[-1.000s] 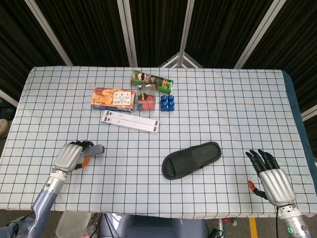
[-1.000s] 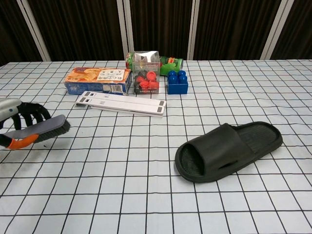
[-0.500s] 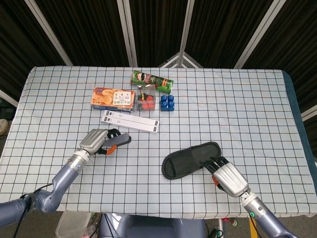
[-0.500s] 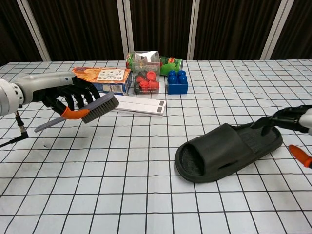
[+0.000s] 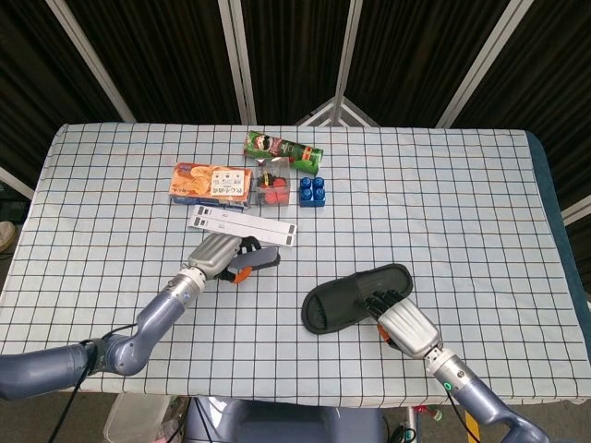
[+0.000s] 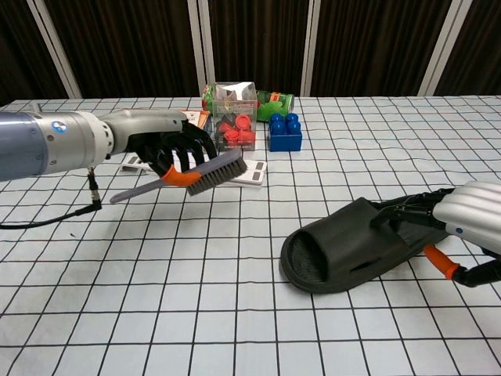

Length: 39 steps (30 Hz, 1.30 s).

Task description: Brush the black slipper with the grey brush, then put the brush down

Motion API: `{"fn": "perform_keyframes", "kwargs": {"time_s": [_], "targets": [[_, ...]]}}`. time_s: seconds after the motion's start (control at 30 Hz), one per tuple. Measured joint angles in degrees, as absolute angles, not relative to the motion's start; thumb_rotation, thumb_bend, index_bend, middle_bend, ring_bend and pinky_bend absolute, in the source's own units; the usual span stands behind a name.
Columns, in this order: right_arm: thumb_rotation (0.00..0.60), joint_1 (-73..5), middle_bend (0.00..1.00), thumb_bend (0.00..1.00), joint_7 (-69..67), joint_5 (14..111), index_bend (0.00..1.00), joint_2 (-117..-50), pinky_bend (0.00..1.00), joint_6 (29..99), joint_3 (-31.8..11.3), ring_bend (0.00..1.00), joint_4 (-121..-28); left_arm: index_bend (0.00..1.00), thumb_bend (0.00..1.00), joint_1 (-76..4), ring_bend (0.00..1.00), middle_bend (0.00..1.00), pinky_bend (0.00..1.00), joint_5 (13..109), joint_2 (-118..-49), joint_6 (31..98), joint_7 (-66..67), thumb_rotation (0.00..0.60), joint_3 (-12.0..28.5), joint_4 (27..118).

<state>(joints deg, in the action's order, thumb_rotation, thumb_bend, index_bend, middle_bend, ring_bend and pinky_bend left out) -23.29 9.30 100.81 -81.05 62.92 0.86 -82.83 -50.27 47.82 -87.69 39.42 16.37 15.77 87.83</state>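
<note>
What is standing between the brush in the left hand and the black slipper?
Nothing visible. Only bare checked cloth lies between the brush, held by the left hand, and the slipper. The right hand rests on the slipper's far end.

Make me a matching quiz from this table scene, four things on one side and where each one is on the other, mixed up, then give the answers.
Things:
1. grey brush
2. black slipper
3. blue block
4. white strip

Places:
A. under the fingers of the right robot hand
B. flat on the cloth in front of the orange box
C. held above the table by the left robot hand
D. back row, right of the clear box of red pieces

Pairs: 1-C, 2-A, 3-D, 4-B
</note>
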Motion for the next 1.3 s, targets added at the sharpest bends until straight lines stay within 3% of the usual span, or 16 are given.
{"fn": "perform_keyframes", "kwargs": {"time_s": [0.47,0.77,1.3], "targets": [[0.600,-23.57,0.29,0.73,8.32,99.93,0.18,-82.76,0.28,64.04,2.03,0.22,-82.17,0.41,0.64,-63.04,0.44,0.59,0.49,33.56,-98.13,32.11,17.33,0.600,14.94,79.08],[0.600,-24.17,0.29,0.73,7.73,100.13,0.18,-82.84,0.28,64.41,2.82,0.22,-82.05,0.41,0.64,-68.57,0.45,0.60,0.51,28.61,-99.10,33.75,19.29,0.600,14.25,79.81],[0.600,-24.75,0.29,0.73,7.94,99.74,0.18,-82.60,0.28,63.73,4.51,0.22,-81.97,0.42,0.66,-74.35,0.45,0.59,0.50,21.78,-101.45,35.02,16.89,0.600,16.43,77.98]]}}
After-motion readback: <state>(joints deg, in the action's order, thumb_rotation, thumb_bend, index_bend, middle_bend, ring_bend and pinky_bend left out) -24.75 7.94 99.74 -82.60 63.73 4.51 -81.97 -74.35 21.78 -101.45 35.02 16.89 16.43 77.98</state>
